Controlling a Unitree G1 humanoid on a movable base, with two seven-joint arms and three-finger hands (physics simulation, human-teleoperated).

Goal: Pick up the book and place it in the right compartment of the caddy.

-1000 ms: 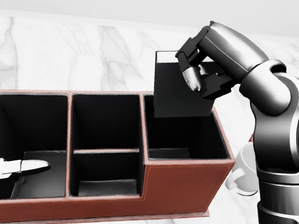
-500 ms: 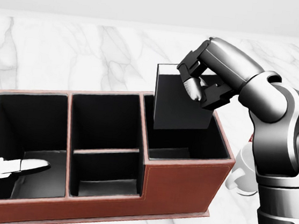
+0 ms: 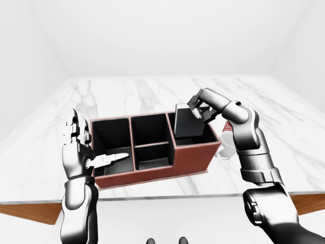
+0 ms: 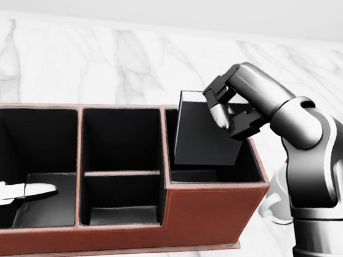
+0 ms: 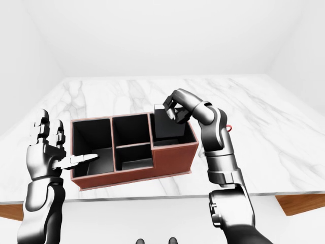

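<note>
The black book (image 4: 203, 135) stands nearly upright, its lower part inside the right compartment of the red-brown caddy (image 4: 212, 210). My right hand (image 4: 228, 110) is shut on the book's upper right corner, fingers curled over its face. My left hand (image 3: 81, 147) is open at the caddy's left end, one finger (image 4: 31, 192) reaching over the left compartment. The caddy's left and middle compartments hold nothing.
The caddy rests on a white marble table (image 3: 152, 91) with a wooden edge (image 3: 30, 212). A white mug (image 4: 278, 199) stands just right of the caddy, partly behind my right forearm. White walls enclose the table.
My right hand has lowered the book from above the caddy down into the right compartment. The left hand has stayed still.
</note>
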